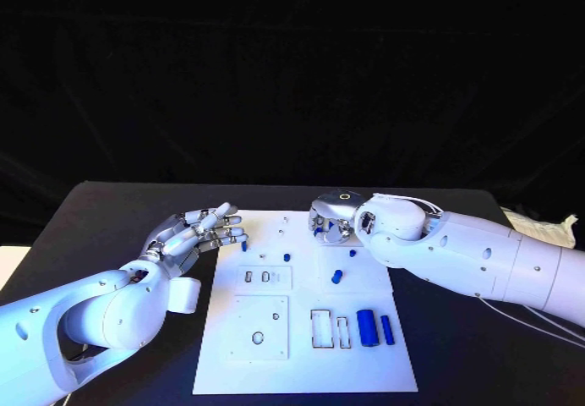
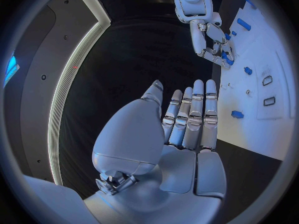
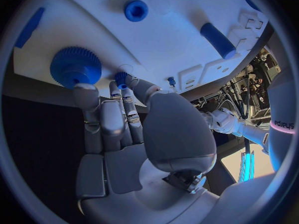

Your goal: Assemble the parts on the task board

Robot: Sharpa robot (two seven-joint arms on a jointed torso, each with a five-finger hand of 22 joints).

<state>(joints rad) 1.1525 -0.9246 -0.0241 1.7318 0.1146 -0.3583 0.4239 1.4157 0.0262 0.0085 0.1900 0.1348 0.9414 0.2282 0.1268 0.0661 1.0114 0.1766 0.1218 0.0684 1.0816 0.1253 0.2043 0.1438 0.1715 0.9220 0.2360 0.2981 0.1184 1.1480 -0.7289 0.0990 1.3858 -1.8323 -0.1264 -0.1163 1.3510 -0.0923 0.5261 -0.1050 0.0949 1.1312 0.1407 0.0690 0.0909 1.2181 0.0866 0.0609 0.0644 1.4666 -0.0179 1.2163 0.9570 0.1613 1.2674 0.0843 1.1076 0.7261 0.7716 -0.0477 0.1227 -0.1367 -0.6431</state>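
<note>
Right hand [image 1: 336, 218] at the task board's [image 1: 305, 372] far edge — fingers [image 3: 122, 100] pinching a small blue gear [image 3: 120, 78] beside a big blue gear [image 3: 75, 66]. Left hand [image 1: 195, 233] over the board's far-left corner, fingers extended, holding nothing.

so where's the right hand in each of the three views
Head view: right hand over the far edge of the task board.
Left wrist view: it hangs over the board.
Right wrist view: it fills the middle, fingertips by a small blue part.
Shared landmark: the white board.
</note>
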